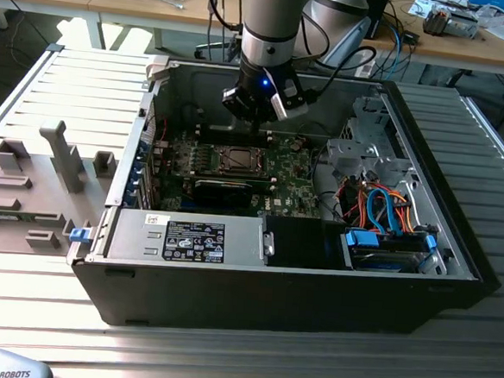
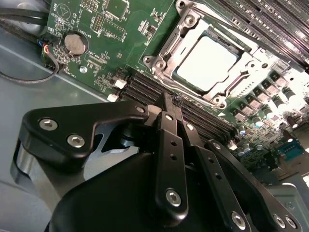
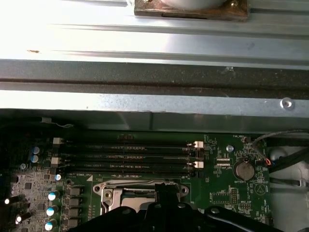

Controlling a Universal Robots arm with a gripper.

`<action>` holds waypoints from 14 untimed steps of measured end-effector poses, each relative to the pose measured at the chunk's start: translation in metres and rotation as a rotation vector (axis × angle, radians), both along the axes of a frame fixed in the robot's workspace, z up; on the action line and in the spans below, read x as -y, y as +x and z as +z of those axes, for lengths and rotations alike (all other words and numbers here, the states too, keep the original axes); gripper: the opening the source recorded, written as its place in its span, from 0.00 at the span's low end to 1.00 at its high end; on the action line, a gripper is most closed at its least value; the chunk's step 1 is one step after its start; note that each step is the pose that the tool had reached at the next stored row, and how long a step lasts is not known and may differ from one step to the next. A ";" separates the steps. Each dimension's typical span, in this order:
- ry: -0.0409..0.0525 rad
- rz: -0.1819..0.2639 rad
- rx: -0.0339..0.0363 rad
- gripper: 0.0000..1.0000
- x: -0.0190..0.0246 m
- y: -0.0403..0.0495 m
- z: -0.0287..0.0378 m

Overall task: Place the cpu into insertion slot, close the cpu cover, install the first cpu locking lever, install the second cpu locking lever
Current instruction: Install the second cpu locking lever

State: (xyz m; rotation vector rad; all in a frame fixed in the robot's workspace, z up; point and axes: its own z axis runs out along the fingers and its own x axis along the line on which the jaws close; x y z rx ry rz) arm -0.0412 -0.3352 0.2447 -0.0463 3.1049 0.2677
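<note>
Above the green board [image 2: 116,34] inside the open case [image 1: 456,246], my gripper [image 2: 170,104] hung with its fingers pressed together, holding nothing. Beyond its tip the cpu [image 2: 207,63] lay in the slot [image 2: 161,62], the cover [image 2: 231,84] apparently down around it. Black memory slots [image 2: 159,92] ran between us; a coin cell [image 2: 75,43] sat nearby.

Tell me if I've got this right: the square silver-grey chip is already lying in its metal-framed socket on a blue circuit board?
Nearly. The square silver-grey chip does lie in the metal-framed socket, but the circuit board is green, not blue, as the second wrist view shows.
</note>
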 end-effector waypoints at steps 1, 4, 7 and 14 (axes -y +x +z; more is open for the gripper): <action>0.0004 0.000 0.0001 0.11 0.0002 0.0000 -0.0001; 0.0003 0.000 0.0000 0.11 0.0007 0.0000 0.0000; 0.0001 0.000 0.0000 0.11 0.0014 0.0000 0.0000; -0.0002 0.000 0.0000 0.11 0.0036 0.0000 0.0014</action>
